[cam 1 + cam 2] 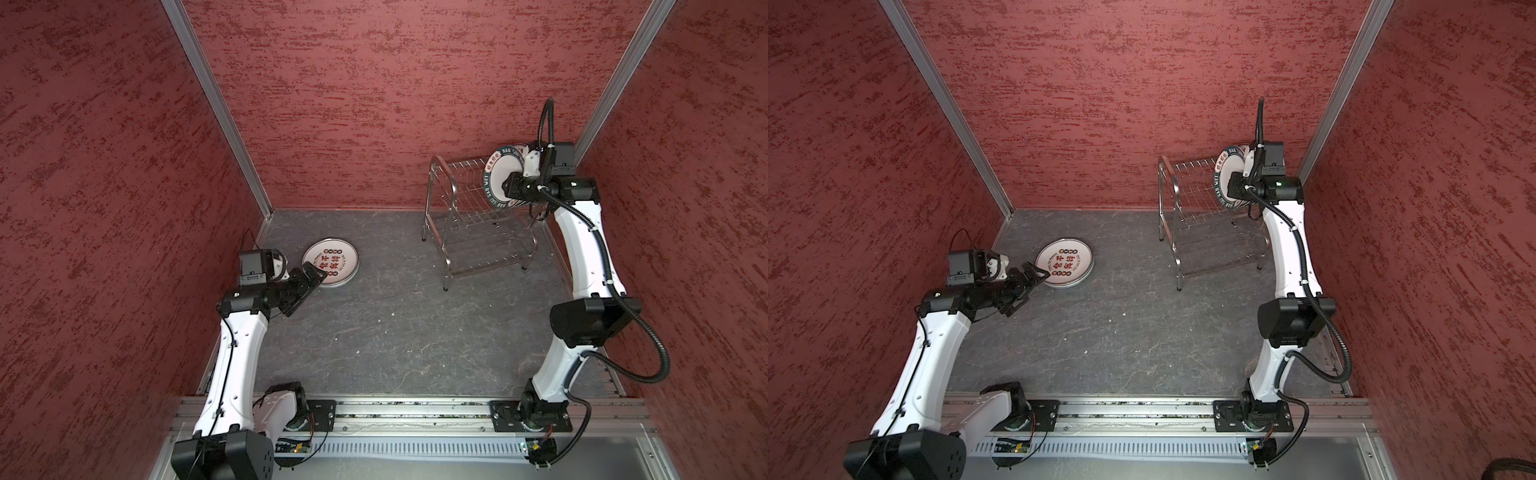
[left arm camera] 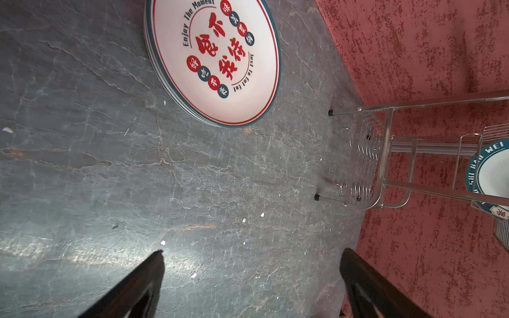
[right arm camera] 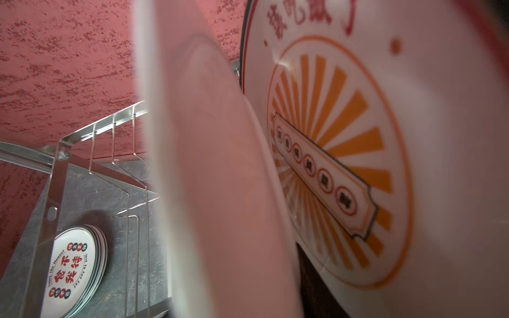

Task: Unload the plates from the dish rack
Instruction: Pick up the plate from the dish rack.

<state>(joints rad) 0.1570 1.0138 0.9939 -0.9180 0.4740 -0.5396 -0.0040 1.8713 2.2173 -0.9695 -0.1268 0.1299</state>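
Red textured walls close in a grey, stone-look counter [image 1: 395,332]. On the left side the left pincer [image 2: 253,251] hangs released, its jaws wide and empty, near a stack of plates [image 1: 330,268] lying flat on the counter at middle left of both top views. At upper right stands the dish rack [image 1: 465,183], bare except at its right end. There a teal-rimmed plate [image 1: 496,178] stands on edge, with a sunburst plate [image 3: 344,165] just beside it, further right. The right pincer [image 1: 506,189] is at the teal-rimmed plate, but I cannot tell whether it has clenched on it, because blurred plate fills the wrist view. The likeliest trouble is a thin hold on a smooth rim, which could let the plate slip once lifted. The plate could also snag the wires and tip the light rack, or drag its neighbour out.
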